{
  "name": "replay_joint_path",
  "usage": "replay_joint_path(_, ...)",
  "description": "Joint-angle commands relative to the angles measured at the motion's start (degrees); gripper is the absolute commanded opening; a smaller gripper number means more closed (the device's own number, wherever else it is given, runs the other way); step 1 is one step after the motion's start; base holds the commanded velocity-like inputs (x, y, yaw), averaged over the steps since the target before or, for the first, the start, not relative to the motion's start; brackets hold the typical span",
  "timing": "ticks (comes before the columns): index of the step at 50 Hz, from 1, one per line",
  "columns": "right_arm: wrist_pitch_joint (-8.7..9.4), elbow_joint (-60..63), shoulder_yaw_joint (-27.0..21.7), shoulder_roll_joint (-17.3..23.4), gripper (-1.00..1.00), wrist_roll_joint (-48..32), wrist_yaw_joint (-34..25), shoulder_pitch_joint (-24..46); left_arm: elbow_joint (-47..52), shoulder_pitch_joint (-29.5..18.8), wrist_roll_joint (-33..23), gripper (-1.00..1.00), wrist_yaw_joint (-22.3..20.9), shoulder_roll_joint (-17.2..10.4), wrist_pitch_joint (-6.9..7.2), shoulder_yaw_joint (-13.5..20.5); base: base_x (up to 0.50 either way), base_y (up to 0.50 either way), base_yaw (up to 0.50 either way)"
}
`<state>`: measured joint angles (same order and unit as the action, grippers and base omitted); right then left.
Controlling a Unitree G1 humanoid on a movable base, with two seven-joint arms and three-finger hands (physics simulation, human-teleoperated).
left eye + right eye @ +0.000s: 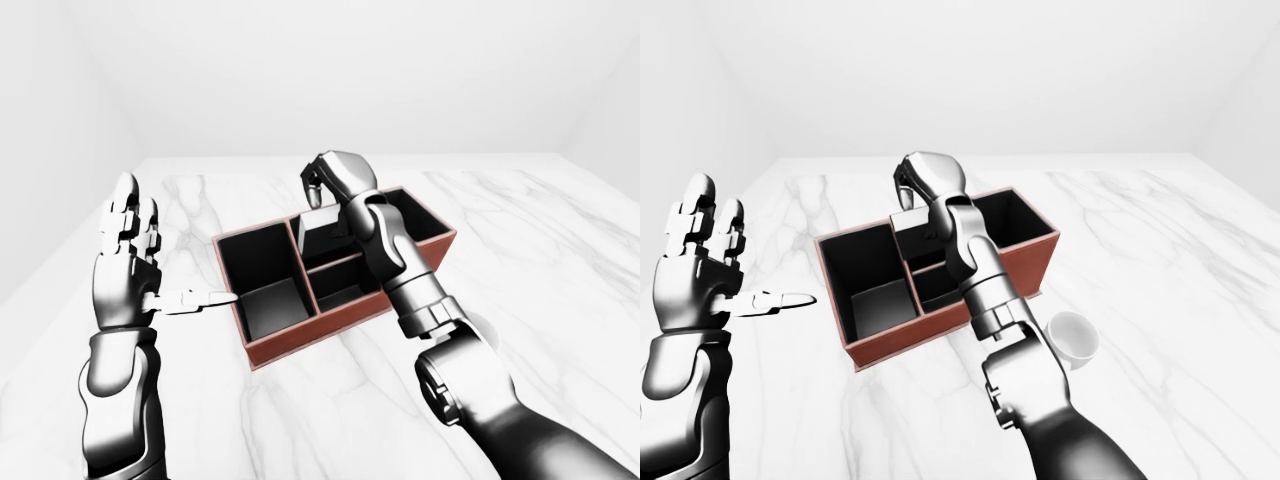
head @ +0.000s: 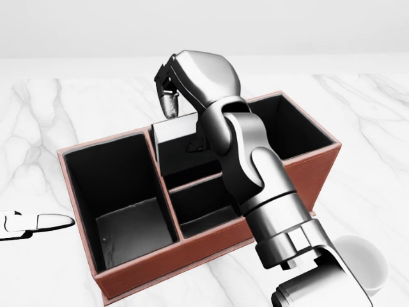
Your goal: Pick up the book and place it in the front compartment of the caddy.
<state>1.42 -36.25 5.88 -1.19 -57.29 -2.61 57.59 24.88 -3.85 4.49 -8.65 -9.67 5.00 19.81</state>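
One hand, the right hand (image 2: 174, 86), hangs over the caddy (image 2: 192, 256) in the upper centre of the head view. The book (image 2: 176, 131) stands upright in the middle compartment, directly below its fingers. I cannot tell if they grip it; the left hand (image 1: 125, 265) is spread wide, well apart at left.

You see a counter (image 2: 77, 115) of glossy white marble with faint grey veins. The caddy (image 2: 211, 256) has reddish-brown outer walls with a leather-like grain, and its lining is matt black, the left compartment's floor slightly scuffed. The book (image 2: 176, 131) shows a smooth, dull dark cover. Your right hand (image 2: 172, 80) and left hand (image 1: 125, 255) are polished silvery metal with black joints. The cup (image 1: 1072, 335) looks smooth matt white.
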Motion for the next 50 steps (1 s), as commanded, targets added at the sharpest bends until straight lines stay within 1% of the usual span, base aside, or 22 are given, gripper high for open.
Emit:
replay_joint_path(1, -1.18, -3.4, -0.8, 0.5, -1.0, -0.7, 3.0, 2.9, -0.2, 0.0, -0.1, 0.99, 0.0, 0.0, 0.0, -0.1, 0.0, 0.0, 0.0)
replay_joint_path(10, -1.99, -6.9, -1.0, 1.3, -1.0, -0.3, 4.8, 4.7, -0.4, 0.1, -0.2, 0.99, 0.0, 0.1, 0.0, -0.1, 0.0, 0.0, 0.0)
replay_joint_path(16, -2.85, -9.3, -0.9, 1.7, -1.0, -0.4, 6.4, 5.5, -0.5, 0.0, -0.2, 0.99, 0.0, 0.0, 0.0, -0.1, 0.0, 0.0, 0.0)
replay_joint_path(21, -3.03, -9.8, -0.9, 1.6, -1.0, -0.5, 6.8, 5.5, 0.0, 0.2, -0.2, 0.99, 0.0, 0.1, 0.0, -0.1, 0.0, 0.0, 0.0)
replay_joint_path(25, -3.57, -10.6, -0.7, 1.4, -1.0, -0.7, 7.8, 5.6, 0.2, 0.2, -0.2, 0.98, -0.1, 0.1, 0.0, -0.1, 0.0, 0.0, 0.0)
replay_joint_path(29, -3.54, -10.1, -0.5, 1.0, -1.0, -1.0, 7.9, 5.0, 0.5, 0.1, -0.1, 0.99, -0.1, 0.0, 0.0, 0.1, 0.0, 0.0, 0.0)
replay_joint_path(39, -4.84, -13.9, -0.2, 0.2, -1.0, -1.7, 11.4, 5.6, 0.8, 0.2, 0.0, 0.99, -0.1, 0.0, 0.0, 0.1, 0.0, 0.0, 0.0)
replay_joint_path(44, -5.87, -17.9, -0.1, 0.3, -1.0, -2.0, 14.2, 6.7, 0.5, 0.0, -0.1, 0.99, -0.1, 0.0, 0.0, 0.1, 0.0, 0.0, 0.0)
replay_joint_path(50, -6.42, -21.3, -0.2, 0.7, -1.0, -2.1, 16.3, 7.8, 0.2, -0.1, 0.0, 0.99, -0.1, 0.0, 0.0, 0.2, 0.0, 0.0, 0.0)
